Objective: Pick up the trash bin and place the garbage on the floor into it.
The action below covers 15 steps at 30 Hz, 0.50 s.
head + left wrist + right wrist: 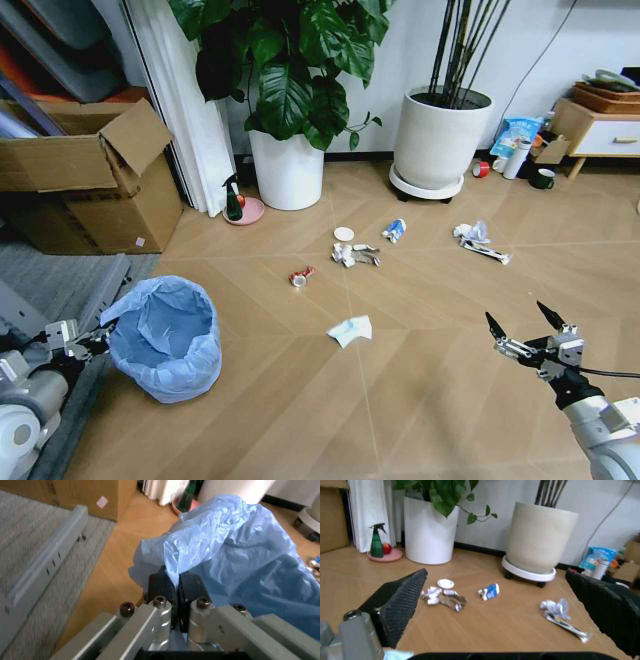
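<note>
The trash bin [165, 340], lined with a crinkled light-blue bag [235, 551], stands on the floor [420, 380] at the lower left. My left gripper [97, 340] is at its left rim, with its black fingers [161, 588] shut on the bag's edge. Garbage lies scattered mid-floor: a red-silver can [301, 275], a white lid [344, 234], crumpled wads [355, 255], a blue-white wrapper [394, 230], a long silver-white wrapper [482, 243] and a pale sheet [350, 329]. My right gripper [525, 325] hovers open at the lower right, well apart from the litter [442, 597].
An open cardboard box [90, 180] and a grey mat [60, 290] flank the bin on the left. Two large white plant pots [288, 170] [440, 135] and a green spray bottle [232, 200] stand along the back wall. A low cabinet [600, 125] with bottles sits far right.
</note>
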{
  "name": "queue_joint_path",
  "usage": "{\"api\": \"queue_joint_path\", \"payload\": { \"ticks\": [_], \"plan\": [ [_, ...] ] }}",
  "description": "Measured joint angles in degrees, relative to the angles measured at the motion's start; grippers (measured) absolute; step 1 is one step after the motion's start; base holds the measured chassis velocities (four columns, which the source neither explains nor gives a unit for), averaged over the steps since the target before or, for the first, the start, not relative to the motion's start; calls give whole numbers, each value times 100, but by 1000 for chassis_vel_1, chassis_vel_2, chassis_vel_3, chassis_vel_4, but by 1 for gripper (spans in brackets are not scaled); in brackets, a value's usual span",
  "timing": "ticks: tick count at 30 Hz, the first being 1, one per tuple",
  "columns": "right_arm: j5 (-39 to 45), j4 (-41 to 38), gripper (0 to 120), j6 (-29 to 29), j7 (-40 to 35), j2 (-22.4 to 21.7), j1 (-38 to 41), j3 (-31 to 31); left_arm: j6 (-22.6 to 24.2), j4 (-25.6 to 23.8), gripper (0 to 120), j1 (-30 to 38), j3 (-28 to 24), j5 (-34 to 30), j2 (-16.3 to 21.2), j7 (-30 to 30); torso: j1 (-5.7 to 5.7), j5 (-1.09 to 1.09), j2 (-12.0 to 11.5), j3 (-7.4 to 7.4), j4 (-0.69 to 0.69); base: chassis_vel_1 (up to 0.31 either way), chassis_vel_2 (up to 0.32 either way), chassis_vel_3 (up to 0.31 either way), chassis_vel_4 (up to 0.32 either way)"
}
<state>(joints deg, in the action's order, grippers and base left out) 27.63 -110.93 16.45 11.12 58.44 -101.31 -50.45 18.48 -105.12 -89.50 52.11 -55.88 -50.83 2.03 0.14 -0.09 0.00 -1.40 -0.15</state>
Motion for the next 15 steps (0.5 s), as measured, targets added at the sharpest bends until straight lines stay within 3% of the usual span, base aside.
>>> {"api": "queue_joint_path", "payload": {
  "ticks": [15],
  "plan": [
    [-4, -30, 100, 32, 40, 23, -30, -8, -20, -47, 0, -26, -11, 48, -26, 31, 0, -6, 0, 0, -2, -154, 272, 147, -269]
  ]
}}
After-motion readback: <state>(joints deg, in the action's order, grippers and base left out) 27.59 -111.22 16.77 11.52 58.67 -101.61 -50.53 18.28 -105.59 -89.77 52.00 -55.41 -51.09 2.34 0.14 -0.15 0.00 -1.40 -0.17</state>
